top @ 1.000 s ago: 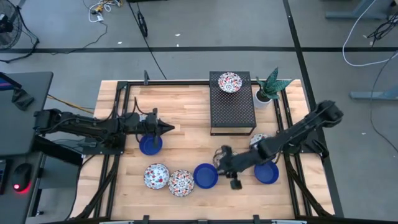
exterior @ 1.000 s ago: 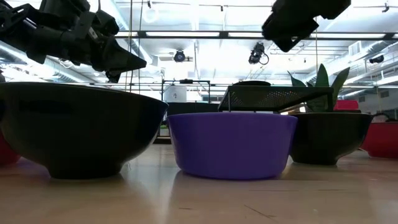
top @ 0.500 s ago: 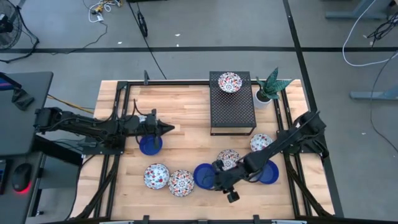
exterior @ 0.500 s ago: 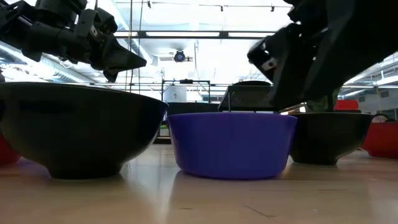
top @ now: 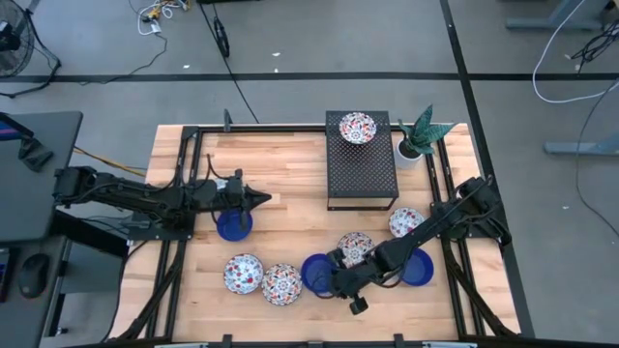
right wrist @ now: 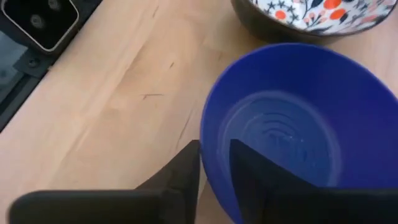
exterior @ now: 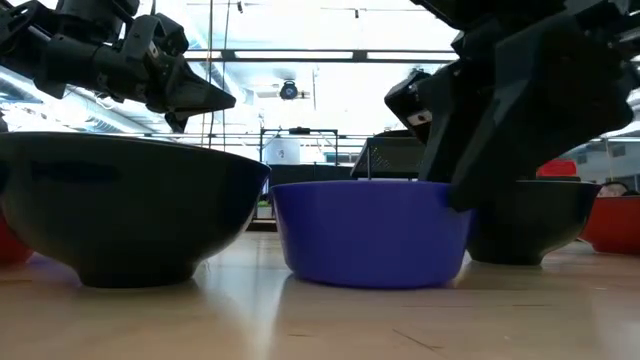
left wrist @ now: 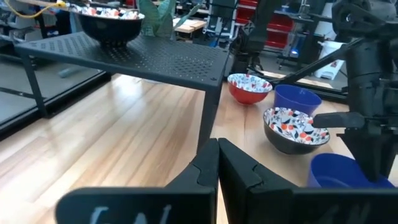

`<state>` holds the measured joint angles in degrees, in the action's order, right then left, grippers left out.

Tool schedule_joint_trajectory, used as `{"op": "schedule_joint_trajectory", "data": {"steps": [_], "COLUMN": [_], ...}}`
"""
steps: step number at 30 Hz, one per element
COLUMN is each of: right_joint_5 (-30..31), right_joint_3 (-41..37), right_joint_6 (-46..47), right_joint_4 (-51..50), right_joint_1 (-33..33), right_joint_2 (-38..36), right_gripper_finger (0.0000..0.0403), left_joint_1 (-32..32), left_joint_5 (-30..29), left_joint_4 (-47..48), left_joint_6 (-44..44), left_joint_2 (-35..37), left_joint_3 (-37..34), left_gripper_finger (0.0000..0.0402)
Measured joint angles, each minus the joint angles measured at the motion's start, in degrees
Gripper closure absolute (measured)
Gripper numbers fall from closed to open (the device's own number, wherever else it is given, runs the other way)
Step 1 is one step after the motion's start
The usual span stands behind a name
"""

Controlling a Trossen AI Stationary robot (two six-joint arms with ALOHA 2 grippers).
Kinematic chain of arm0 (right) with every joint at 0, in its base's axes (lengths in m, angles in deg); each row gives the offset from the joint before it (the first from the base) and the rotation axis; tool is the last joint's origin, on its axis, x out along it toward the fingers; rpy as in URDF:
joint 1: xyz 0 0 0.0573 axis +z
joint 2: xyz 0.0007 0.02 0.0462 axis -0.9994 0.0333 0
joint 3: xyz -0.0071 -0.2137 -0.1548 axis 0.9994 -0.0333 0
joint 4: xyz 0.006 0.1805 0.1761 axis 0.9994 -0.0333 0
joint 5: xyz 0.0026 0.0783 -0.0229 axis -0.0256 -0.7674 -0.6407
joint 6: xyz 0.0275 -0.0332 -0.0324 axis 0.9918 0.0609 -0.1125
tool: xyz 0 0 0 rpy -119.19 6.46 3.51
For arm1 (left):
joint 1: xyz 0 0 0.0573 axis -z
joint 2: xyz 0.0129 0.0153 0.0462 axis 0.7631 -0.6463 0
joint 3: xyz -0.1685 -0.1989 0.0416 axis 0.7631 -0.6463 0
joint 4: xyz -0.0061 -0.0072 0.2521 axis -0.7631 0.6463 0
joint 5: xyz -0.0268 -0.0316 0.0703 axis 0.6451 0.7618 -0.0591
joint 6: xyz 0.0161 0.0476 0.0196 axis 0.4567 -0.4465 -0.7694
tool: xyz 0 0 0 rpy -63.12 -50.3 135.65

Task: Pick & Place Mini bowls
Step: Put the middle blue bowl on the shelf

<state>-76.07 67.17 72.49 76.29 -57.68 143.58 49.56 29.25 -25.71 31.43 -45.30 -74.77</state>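
Observation:
My right gripper (top: 335, 277) is down at a blue mini bowl (top: 315, 274) near the table's front middle and closing on its rim. That bowl (exterior: 370, 232) stands on its base on the wood. Two floral mini bowls (top: 243, 274) (top: 281, 284) sit to its left, another floral one (top: 354, 246) just behind it. A floral bowl (top: 357, 127) stands on the black perforated stand (top: 362, 169). My left gripper (top: 261, 200) hangs shut and empty over the left half, past another blue bowl (top: 233, 225). My right gripper is closing on the blue bowl's rim (right wrist: 208, 155) on the side toward the table's right edge, one finger (right wrist: 249, 171) inside the bowl and one finger (right wrist: 183, 165) outside. The fingers slant down from the right. The bowl stands upright on the table.
A floral bowl (top: 404, 221) and a blue bowl (top: 420, 269) lie under my right arm. A potted plant (top: 421, 135) stands at the far right corner beside the stand. Bare wood lies between the stand and my left gripper.
My right gripper has come down and toward the table's near edge, from above the floral bowl behind the blue bowl onto that blue bowl's rim, rolling a little on the way. That floral bowl has come into view. The bowls have kept their places.

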Motion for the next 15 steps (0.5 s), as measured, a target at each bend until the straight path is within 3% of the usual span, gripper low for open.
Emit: {"op": "schedule_joint_trajectory", "data": {"steps": [6,15], "right_joint_5": [-0.6,-3.6], "right_joint_3": [0.0,0.0], "right_joint_6": [-2.4,-3.1], "right_joint_4": [0.9,1.9], "right_joint_1": [0.4,0.5], "right_joint_2": [0.0,-4.8], "right_gripper_finger": [0.0391,0.0397], "left_joint_1": [1.4,1.7], "left_joint_5": [0.0,0.0], "left_joint_4": [0.0,0.1], "left_joint_6": [0.0,0.0], "left_joint_2": [0.0,0.0], "left_joint_3": [0.0,0.0], "left_gripper_finger": [0.0392,0.0392]}}
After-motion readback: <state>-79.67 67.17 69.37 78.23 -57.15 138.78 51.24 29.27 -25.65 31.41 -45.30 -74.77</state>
